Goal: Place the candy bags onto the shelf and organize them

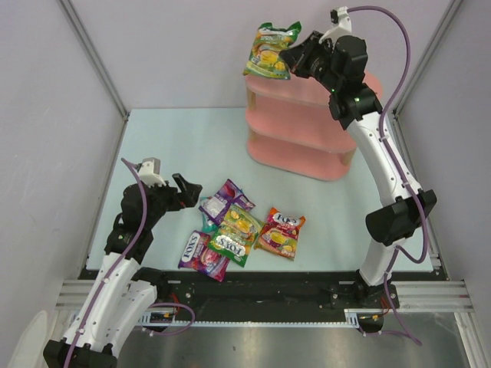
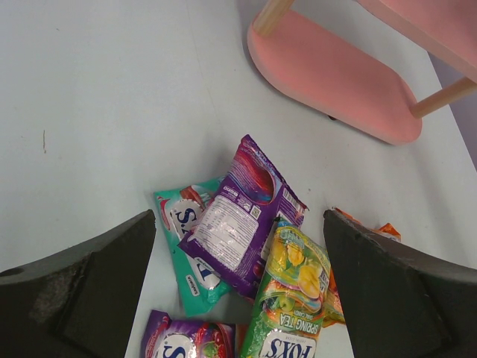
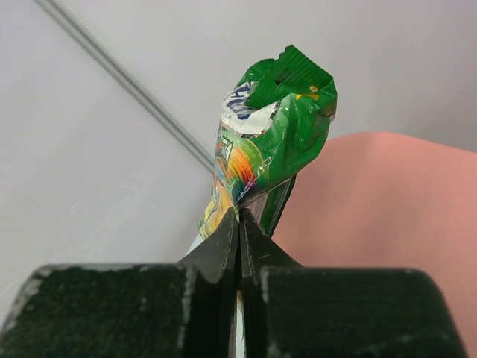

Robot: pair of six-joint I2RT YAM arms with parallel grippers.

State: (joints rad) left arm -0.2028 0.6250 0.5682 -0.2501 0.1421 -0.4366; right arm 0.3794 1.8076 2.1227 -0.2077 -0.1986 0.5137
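Note:
My right gripper (image 1: 290, 61) is shut on a green-yellow candy bag (image 1: 270, 50) and holds it in the air beside the top board of the pink shelf (image 1: 303, 134). In the right wrist view the bag (image 3: 272, 142) sticks up from my closed gripper (image 3: 240, 224), with the pink shelf board (image 3: 387, 201) behind. My left gripper (image 1: 190, 195) is open and empty, just left of a pile of bags on the table: a purple bag (image 2: 242, 216), a teal bag (image 2: 182, 250), a green-yellow bag (image 2: 291, 298), a purple-magenta bag (image 1: 203, 253) and an orange-red bag (image 1: 280, 232).
The shelf's lower board (image 2: 328, 71) and a wooden post (image 2: 447, 95) show at the top of the left wrist view. The light table (image 1: 176, 146) is bounded by white walls with metal frame posts (image 1: 92, 57).

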